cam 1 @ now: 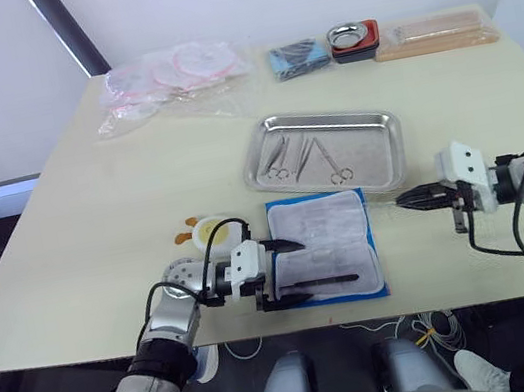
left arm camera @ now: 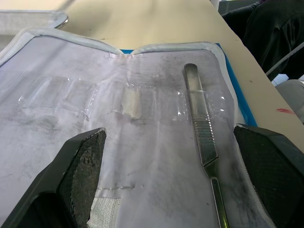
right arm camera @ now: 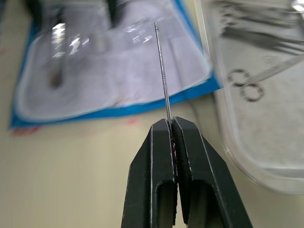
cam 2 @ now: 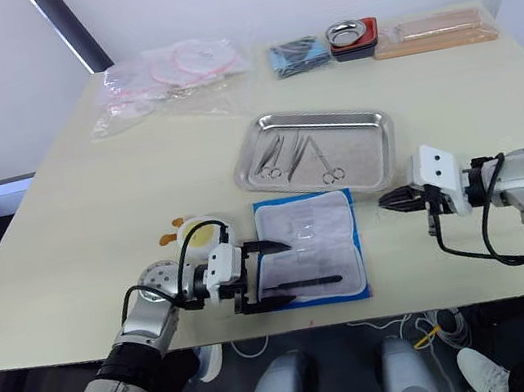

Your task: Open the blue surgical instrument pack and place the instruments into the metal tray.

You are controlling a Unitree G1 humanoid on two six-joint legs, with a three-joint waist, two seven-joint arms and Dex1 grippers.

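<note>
The blue surgical instrument pack (cam 1: 324,246) lies open near the table's front edge, pale lining up. One slim metal instrument (left arm camera: 202,128) rests on the lining along the pack's near side. My left gripper (cam 1: 301,270) is open at the pack's left edge, its fingers (left arm camera: 80,166) straddling the lining low over it. The metal tray (cam 1: 371,151) sits just behind the pack with several instruments (cam 1: 301,157) in it. To the right of the pack, level with the tray's near right corner, my right gripper (cam 1: 403,200) is shut on a thin needle-like probe (right arm camera: 162,71) that points toward the pack.
A small yellow-and-white toy-like object (cam 1: 209,232) lies just left of the pack. At the back are plastic bags with pink rings (cam 1: 170,75), a dark blue cloth bundle (cam 1: 299,57), a small steel bowl (cam 1: 353,38) and a tan box (cam 1: 436,33).
</note>
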